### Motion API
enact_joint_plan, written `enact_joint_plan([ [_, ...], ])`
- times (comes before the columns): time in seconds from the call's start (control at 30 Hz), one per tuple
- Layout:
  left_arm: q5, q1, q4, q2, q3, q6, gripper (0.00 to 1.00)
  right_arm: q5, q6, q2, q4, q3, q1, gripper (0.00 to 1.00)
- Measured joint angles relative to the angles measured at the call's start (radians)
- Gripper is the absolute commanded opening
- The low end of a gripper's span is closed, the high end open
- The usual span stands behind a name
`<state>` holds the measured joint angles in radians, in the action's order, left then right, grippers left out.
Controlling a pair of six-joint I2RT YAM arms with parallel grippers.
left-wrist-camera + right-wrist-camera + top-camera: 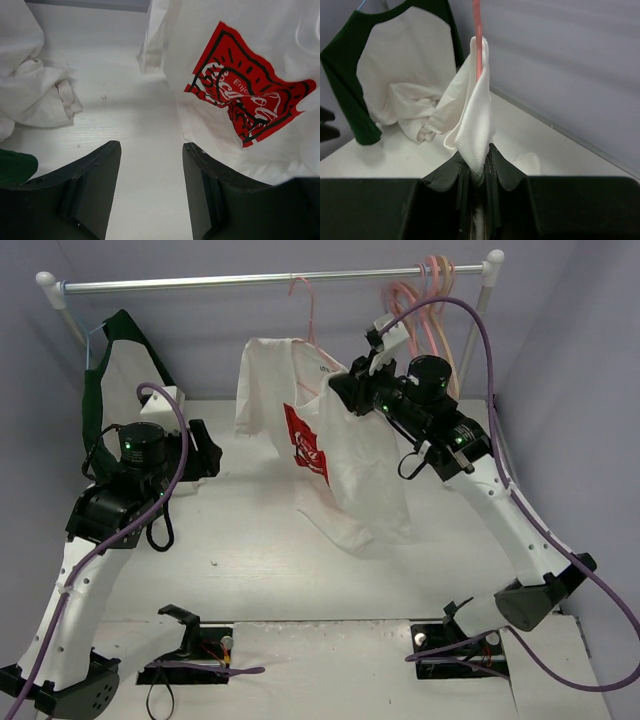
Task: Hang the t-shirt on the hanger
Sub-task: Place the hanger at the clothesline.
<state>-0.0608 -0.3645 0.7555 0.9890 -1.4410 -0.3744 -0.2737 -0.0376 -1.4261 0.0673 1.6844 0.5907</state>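
Fold of the white t-shirt (470, 115) clenched in the right gripper (479, 162), pink hanger (477, 40) rising straight above its fingertips, left gripper (151, 170) released and empty, the shirt's red print (245, 105) ahead to its right.

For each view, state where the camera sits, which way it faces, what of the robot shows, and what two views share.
Top external: above and behind the robot, looking down at the white table; left arm and right arm show.
Left wrist: on that wrist, facing the red print on the white cloth t-shirt; its open pincer shows.
Right wrist: on that wrist, facing the green-sleeved white shirt; its pincer shows, shut on t-shirt fabric beside the pale-pink hanger.
Shared: the red print, top and left wrist.
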Motion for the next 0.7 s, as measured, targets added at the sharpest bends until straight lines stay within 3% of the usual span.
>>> enact_joint_plan([
  [0.43, 0.003, 0.000, 0.032, -0.033, 0.007, -0.012, 0.52, 0.177, -0.040, -0.328, -0.115, 0.255, -0.001, 0.00],
  [0.7, -0.008, 0.000, 0.059, -0.044, 0.007, -0.012, 0.52, 0.203, -0.070, -0.401, -0.142, 0.336, -0.002, 0.00],
])
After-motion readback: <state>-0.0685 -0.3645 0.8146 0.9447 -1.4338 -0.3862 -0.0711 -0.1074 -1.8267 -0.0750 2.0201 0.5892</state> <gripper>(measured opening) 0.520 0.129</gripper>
